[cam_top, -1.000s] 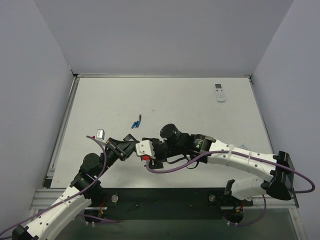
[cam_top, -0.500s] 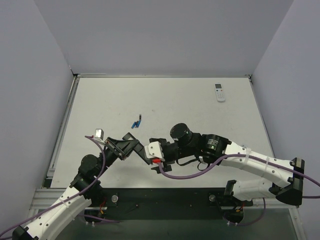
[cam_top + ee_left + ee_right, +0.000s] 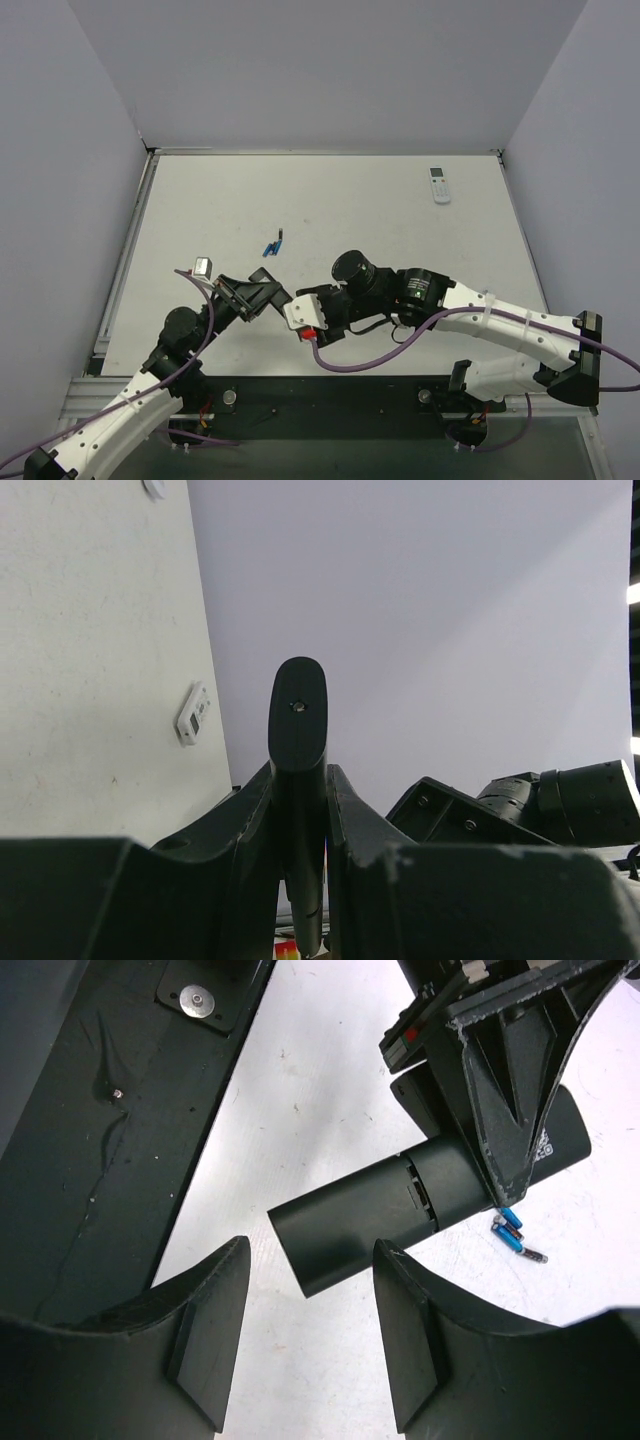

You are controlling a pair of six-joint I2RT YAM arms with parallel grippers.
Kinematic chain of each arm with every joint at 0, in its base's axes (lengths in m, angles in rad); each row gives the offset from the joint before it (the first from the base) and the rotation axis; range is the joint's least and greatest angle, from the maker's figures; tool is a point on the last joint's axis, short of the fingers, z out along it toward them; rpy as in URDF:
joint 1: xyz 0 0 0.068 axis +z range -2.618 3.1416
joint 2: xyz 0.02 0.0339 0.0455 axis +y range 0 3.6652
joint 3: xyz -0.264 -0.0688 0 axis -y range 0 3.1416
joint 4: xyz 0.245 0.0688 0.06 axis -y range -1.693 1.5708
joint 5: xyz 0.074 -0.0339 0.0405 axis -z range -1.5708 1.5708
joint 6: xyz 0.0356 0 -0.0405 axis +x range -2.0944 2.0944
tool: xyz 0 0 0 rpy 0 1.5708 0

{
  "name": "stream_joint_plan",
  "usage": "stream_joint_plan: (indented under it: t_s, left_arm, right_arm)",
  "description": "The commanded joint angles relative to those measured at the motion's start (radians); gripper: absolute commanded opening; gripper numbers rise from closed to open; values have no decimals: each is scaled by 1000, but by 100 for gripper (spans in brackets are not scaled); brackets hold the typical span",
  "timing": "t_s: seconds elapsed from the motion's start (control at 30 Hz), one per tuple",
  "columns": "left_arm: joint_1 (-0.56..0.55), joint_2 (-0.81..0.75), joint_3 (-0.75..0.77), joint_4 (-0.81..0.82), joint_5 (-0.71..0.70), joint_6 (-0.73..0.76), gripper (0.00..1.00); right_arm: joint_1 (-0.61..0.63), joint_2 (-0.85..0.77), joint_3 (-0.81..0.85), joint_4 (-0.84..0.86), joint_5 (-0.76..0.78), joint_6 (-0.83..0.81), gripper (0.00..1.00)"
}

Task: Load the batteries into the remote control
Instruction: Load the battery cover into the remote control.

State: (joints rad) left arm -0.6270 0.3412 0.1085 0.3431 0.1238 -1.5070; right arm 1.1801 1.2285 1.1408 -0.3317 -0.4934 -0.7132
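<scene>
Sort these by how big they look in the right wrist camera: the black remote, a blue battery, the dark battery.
1. black remote: by far the largest, though it is held up and probably nearer the camera.
2. blue battery and dark battery: both tiny and too alike to rank.

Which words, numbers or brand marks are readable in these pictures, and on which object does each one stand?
None can be read.
white remote: screen and buttons too small.
batteries: print on the blue wraps blurred.
black remote: faint pale marks at its far end, too small.
</scene>
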Motion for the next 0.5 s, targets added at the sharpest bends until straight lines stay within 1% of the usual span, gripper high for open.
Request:
stream_joint_plan:
  t_s: [0.0, 0.47]
  left_arm:
    - [-4, 19, 31, 63, 31, 16, 0]
    - [-4, 38, 43, 77, 53, 21, 0]
  right_arm:
    - [27, 14, 53, -10, 24, -43, 46]
    - [46, 77, 65, -62, 81, -85, 45]
